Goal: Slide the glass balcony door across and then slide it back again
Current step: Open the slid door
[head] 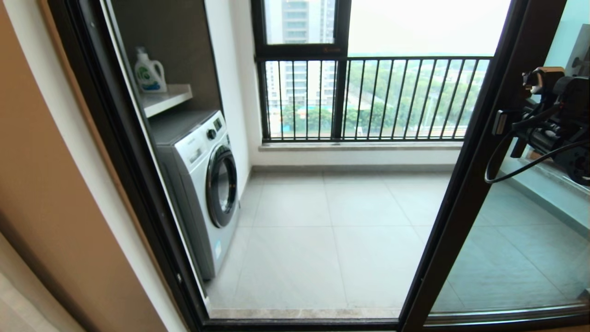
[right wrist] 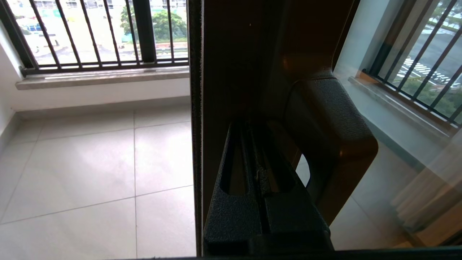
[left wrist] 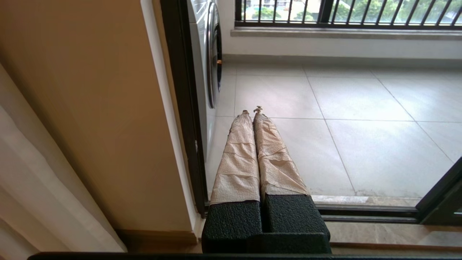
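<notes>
The glass balcony door [head: 465,193] stands slid partway, its dark brown edge post right against my right gripper [right wrist: 261,173]. In the right wrist view my two black fingers lie pressed together, flat against the inner face of that post, with the curved foot of the bar handle [right wrist: 335,130] just beside them. The fingertips are lost in the post's dark shadow, so I cannot make out whether they touch the frame or the handle, and nothing shows between them. The handle's upper run is cut off by the frame edge. In the head view only my right arm's wrist and cables show, at the door's glass side; the gripper itself is hidden behind them.

Beyond the post, through the doorway, lies the tiled balcony floor [head: 332,221] and the black railing [head: 392,97] at the far wall.

My left gripper [left wrist: 252,112] hangs low by the doorway's other jamb, its paper-wrapped fingers [left wrist: 238,159] closed together and empty. Just ahead of it, past the jamb, stands the washing machine [head: 203,184], with a detergent bottle [head: 149,71] on the shelf above.
</notes>
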`<state>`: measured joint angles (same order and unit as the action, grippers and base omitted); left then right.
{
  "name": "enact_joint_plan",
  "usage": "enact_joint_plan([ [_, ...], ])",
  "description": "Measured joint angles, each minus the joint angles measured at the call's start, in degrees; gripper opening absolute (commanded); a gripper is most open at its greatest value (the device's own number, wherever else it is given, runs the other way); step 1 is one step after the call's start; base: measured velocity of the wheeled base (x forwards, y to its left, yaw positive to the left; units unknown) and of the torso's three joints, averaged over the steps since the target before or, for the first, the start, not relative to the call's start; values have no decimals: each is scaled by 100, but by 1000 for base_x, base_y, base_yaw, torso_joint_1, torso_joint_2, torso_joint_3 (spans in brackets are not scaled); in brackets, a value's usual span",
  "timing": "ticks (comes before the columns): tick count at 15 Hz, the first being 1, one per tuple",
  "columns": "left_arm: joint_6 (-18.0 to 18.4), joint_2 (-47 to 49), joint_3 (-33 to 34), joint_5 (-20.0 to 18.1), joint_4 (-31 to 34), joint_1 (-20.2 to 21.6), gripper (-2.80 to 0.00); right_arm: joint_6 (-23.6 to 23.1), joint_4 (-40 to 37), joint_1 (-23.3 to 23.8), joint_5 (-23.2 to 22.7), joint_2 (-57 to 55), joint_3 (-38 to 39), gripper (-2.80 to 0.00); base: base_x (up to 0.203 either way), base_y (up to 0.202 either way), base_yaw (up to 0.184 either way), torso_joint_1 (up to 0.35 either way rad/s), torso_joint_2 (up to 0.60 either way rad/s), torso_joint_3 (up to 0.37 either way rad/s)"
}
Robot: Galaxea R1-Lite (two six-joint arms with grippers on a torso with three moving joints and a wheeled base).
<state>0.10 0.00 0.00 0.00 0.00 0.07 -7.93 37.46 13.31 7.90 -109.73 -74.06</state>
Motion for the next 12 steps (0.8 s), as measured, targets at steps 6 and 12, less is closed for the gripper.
enact_joint_plan([
  [6, -1, 0, 0, 0, 0, 0, -280, 6, -2, 198, -128, 5, 0, -280, 0, 0, 0, 0, 0, 0],
  [12, 0, 0, 0, 2, 7, -2, -280, 8, 5, 294, -65, 6, 27, -280, 0, 0, 0, 0, 0, 0],
])
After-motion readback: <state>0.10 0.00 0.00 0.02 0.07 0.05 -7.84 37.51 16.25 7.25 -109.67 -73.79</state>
